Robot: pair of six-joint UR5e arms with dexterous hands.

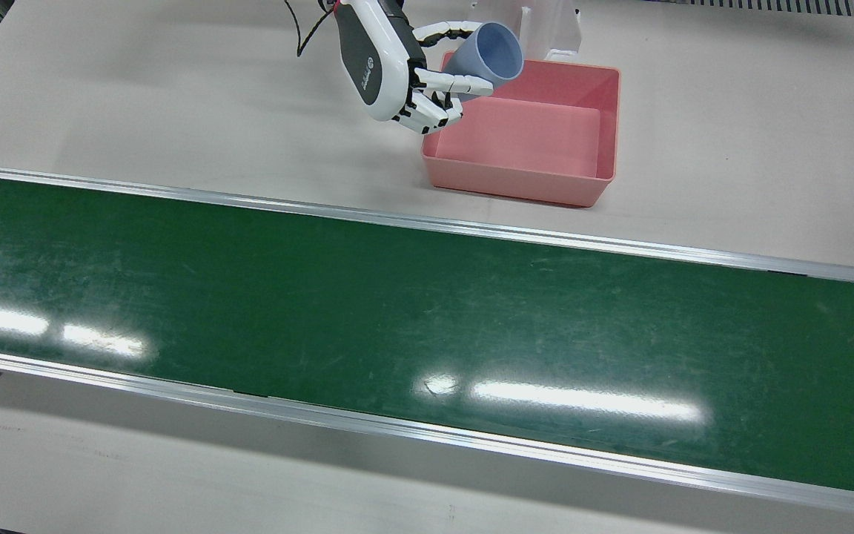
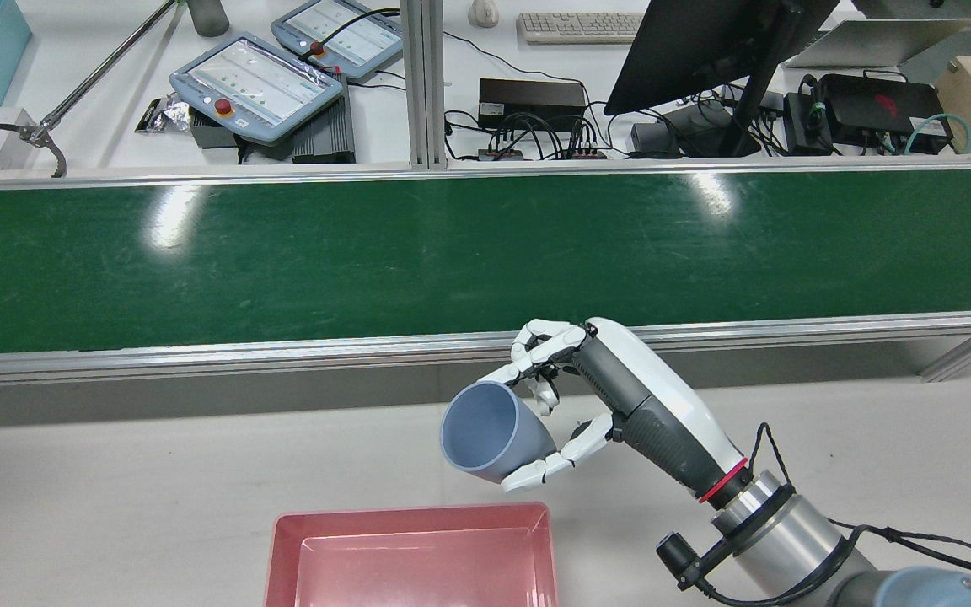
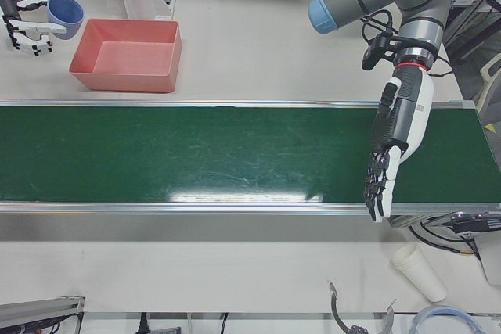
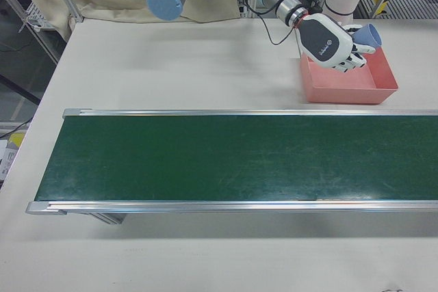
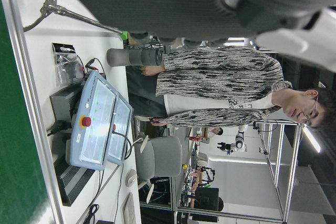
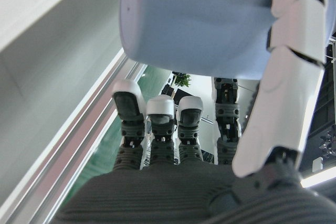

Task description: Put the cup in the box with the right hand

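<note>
White-and-grey right hand [image 2: 587, 396] is clamped on the blue cup [image 2: 490, 432], fingers [image 1: 464, 85] wrapped around its wall; cup is off the desk, tipped on its side, mouth facing away from the palm. In the front view the cup [image 1: 488, 53] sits over the far-left corner of the pink box [image 1: 538, 178]; in the rear view it looks just above and short of the box rim [image 2: 410, 512], so the exact overlap is unclear. Box rests on the beige desk [image 1: 175, 96], with nothing visible inside it. Green conveyor belt [image 1: 397, 311] runs alongside the box. Left hand [image 3: 385, 174] is well apart over the other end of the belt, fingers straight and pointing nearly level, holding nothing. White paper cup [image 3: 419, 271] lies on the desk near it.
</note>
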